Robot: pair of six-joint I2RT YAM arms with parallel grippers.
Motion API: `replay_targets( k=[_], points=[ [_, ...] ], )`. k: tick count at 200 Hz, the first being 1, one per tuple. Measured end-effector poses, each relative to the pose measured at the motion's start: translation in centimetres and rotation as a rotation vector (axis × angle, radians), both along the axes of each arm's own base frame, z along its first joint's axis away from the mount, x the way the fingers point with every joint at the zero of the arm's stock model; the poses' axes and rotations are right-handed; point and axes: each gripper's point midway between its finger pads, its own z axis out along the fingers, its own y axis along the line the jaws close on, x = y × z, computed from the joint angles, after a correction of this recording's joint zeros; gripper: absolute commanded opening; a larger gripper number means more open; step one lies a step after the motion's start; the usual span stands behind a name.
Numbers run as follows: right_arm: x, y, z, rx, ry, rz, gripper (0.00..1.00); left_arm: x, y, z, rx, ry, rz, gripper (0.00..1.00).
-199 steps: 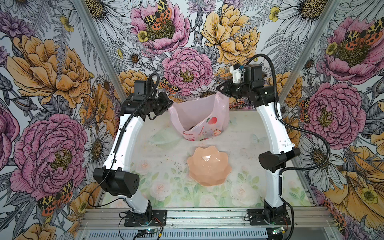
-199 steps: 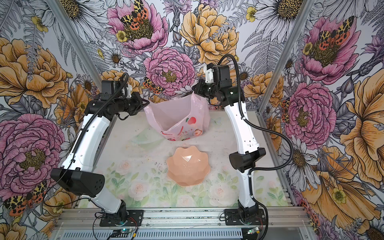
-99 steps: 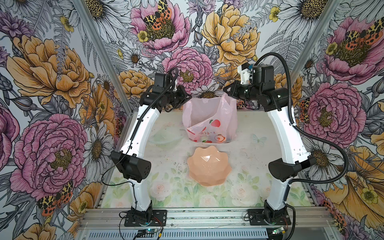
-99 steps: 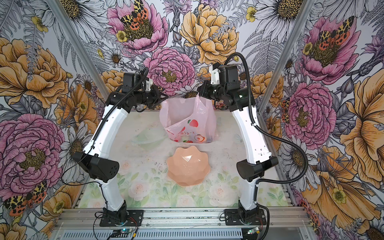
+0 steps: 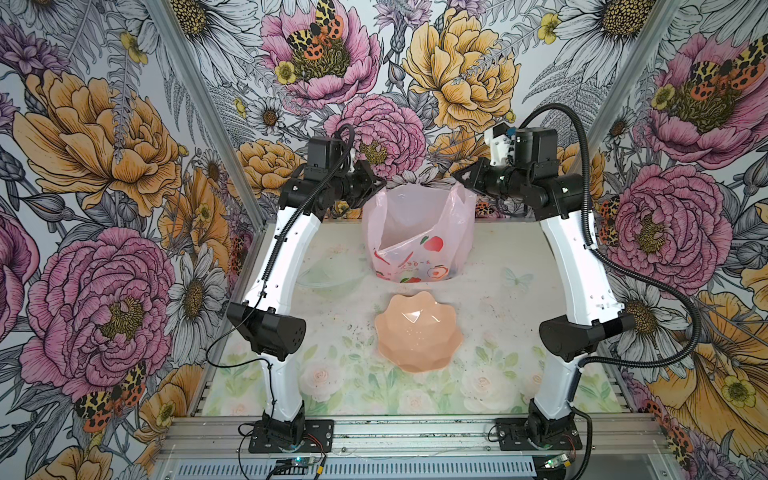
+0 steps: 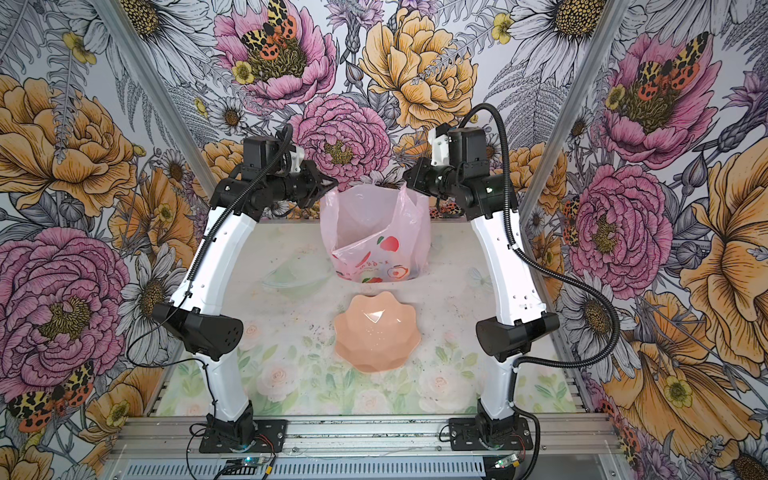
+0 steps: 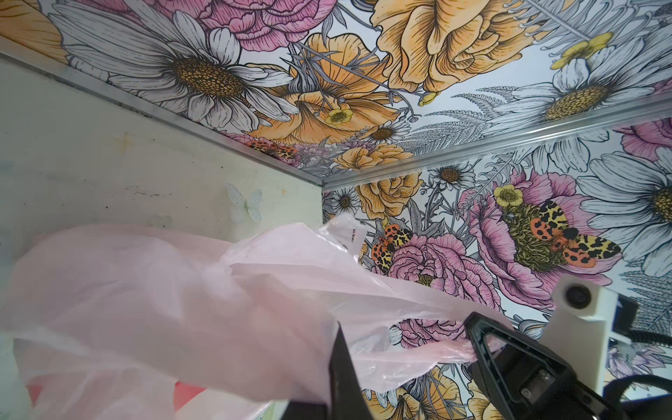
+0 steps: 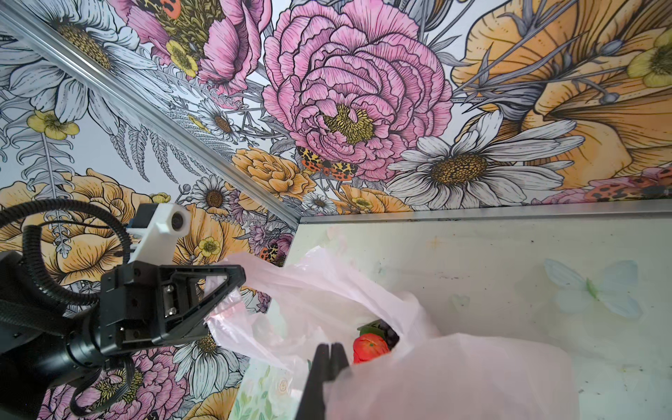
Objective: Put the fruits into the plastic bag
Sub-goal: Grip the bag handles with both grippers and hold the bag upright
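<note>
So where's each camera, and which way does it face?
Top views: above the arms' bases, looking down on left arm, right arm, bowl, plastic bag.
Left wrist: rides its arm, facing across the bag to the right arm; own jaws show.
Right wrist: rides its arm, facing the left arm; own jaws show.
All share the bag.

Table point(image 5: 490, 332): pale floral top, dirt specks scattered over it. I see the bowl point(image 5: 417, 330) upright at mid-table. The bag point(image 5: 419, 232) stands just behind it toward the far edge, base on the top, not touching the bowl.
</note>
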Motion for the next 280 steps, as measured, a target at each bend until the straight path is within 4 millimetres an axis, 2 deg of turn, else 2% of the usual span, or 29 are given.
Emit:
replay_targets(
  k=[29,59,72,91,112,125,140,164,173,191,212,225,259,270,280],
  points=[
    [-0.3,1.6,0.8,0.05,-0.003,0.051,0.0,-0.3,-1.8,-0.2,-0.024,0.004,-0.022,0.0],
    [-0.2,2.4,0.2,0.063,0.02,0.08,0.0,-1.0,-3.1,0.1,-0.037,-0.002,-0.048,0.0],
    [0.2,1.8,-0.5,0.056,0.032,0.067,0.0,-0.8,-2.1,-0.5,-0.032,0.01,-0.027,0.0],
    [0.8,0.8,-1.6,0.048,0.062,0.041,0.0,-0.5,1.1,-1.5,-0.016,0.038,0.045,0.0],
    [1.2,0.4,-1.8,0.054,0.071,0.031,0.0,-0.6,3.7,-1.2,-0.022,0.034,0.107,0.0],
    [1.0,1.3,-1.3,0.063,0.059,0.051,0.0,-0.7,3.5,-0.3,-0.035,0.009,0.105,0.0],
    [0.8,2.8,-0.7,0.077,0.042,0.088,0.0,-1.1,1.8,0.8,-0.049,-0.027,0.069,0.0],
    [0.4,3.5,-0.6,0.085,0.043,0.115,0.0,-1.7,0.1,1.4,-0.06,-0.047,0.029,0.0],
    [0.7,2.9,-0.7,0.084,0.044,0.103,0.0,-1.6,0.4,1.4,-0.06,-0.048,0.035,0.0],
    [1.3,1.3,-1.4,0.07,0.061,0.058,0.0,-1.0,2.3,0.8,-0.055,-0.037,0.075,0.0],
    [1.5,0.7,-1.8,0.068,0.075,0.039,0.0,-0.6,3.4,0.4,-0.054,-0.026,0.103,0.0],
    [1.1,1.7,-1.8,0.066,0.076,0.058,0.0,-0.8,2.8,0.4,-0.055,-0.022,0.09,0.0],
    [-0.8,6.4,-1.7,0.072,0.064,0.168,0.0,-1.6,-0.2,0.7,-0.063,-0.029,0.02,0.0],
    [-0.9,6.7,-1.8,0.071,0.067,0.176,0.0,-1.7,-0.4,0.8,-0.066,-0.029,0.012,0.0],
    [-0.5,6.2,-1.8,0.069,0.066,0.16,0.0,-1.6,-0.1,0.8,-0.068,-0.03,0.016,0.0]
  ],
)
